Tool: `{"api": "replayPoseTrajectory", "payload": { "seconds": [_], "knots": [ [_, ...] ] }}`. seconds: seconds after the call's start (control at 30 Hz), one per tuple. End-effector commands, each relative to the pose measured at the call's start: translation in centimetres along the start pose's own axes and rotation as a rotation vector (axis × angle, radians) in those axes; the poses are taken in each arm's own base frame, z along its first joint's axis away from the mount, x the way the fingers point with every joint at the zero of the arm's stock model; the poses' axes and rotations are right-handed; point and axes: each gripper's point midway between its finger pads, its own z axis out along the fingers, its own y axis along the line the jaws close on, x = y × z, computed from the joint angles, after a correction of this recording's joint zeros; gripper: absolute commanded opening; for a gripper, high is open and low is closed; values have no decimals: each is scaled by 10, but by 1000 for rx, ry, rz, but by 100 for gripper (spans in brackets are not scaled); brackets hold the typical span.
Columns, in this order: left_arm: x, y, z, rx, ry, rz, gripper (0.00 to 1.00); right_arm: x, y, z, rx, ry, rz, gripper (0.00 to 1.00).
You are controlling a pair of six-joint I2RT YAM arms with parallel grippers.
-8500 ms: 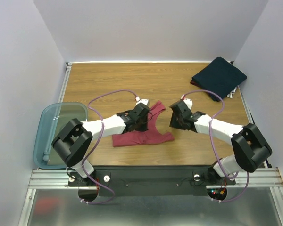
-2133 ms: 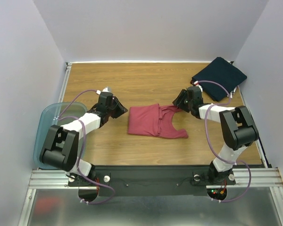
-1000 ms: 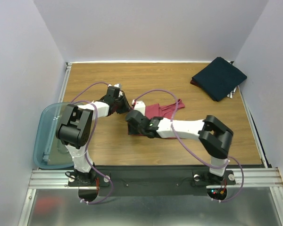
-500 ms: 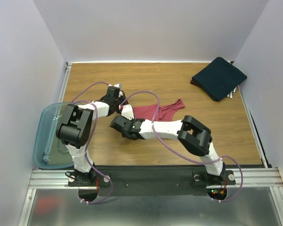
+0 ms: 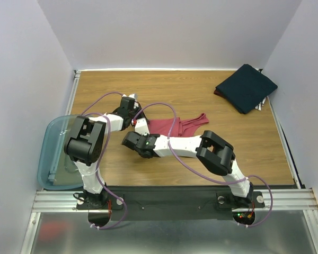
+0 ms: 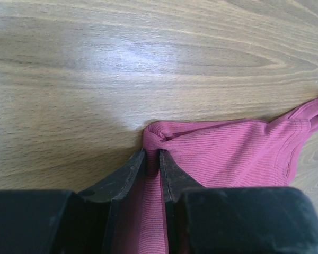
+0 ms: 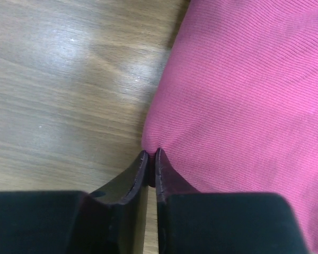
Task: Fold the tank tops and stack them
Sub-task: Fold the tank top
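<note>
The maroon tank top [image 5: 165, 126] lies partly folded mid-table, its straps [image 5: 199, 119] pointing right. My left gripper [image 5: 134, 119] is at its far left corner and is part open around a bunched fold of the maroon cloth [image 6: 222, 153], fingertips [image 6: 139, 159] low over the wood. My right arm reaches across to the left. My right gripper [image 5: 134, 143] is closing on the cloth's near left edge [image 7: 244, 95]. The navy tank top [image 5: 247, 86] lies folded at the far right corner.
A translucent teal bin [image 5: 57, 151] sits off the table's left edge. Another cloth's edge shows under the navy top [image 5: 261, 105]. The right forearm [image 5: 180, 145] lies across the table in front of the maroon top. Walls close in on three sides.
The left gripper moved in to the maroon top's left corner and is part open around it. The right arm swung from the strap side across to the near left edge and is closing on it.
</note>
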Motion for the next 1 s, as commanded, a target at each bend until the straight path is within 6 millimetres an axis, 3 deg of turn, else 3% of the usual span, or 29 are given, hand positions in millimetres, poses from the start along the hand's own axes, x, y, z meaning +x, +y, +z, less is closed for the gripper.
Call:
{"api": "replayPoseTrajectory", "payload": {
  "seconds": [0.0, 0.33, 0.57, 0.97],
  "knots": [
    [-8, -6, -1, 25, -23, 6, 27, 16, -2, -12, -18, 62, -27, 9],
    [-18, -22, -28, 64, -85, -17, 36, 31, -15, -39, -137, 88, -21, 6],
    [-2, -18, -39, 92, -88, -49, 39, 39, -28, -46, -190, 117, 9, 4],
    [24, -16, -33, 124, -35, -37, 44, 34, -32, -44, -210, 129, 39, 3]
  ]
}}
